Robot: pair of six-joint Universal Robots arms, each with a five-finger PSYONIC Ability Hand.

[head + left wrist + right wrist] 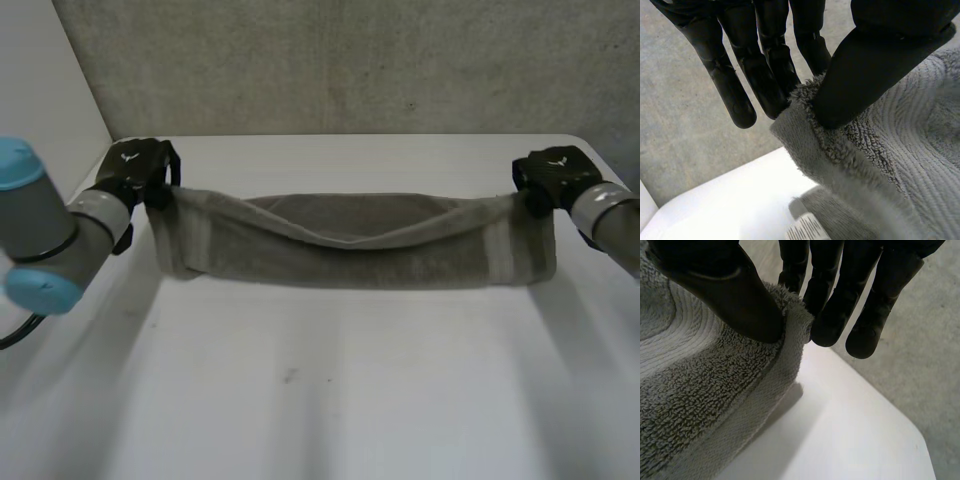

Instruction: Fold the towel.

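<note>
Towel (350,250) pinched by left hand (135,172), right hand (553,176)

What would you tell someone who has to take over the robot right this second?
Left hand: shut, pinching the left end of the grey terry-cloth towel between thumb and fingers.
Right hand: shut the same way on the towel's right end.
Towel: stretched between the hands over the white table, sagging in the middle.
Done: both ends gripped and raised.
Left: probably lay the held edge over to make the fold, flatten it, let go.
</note>
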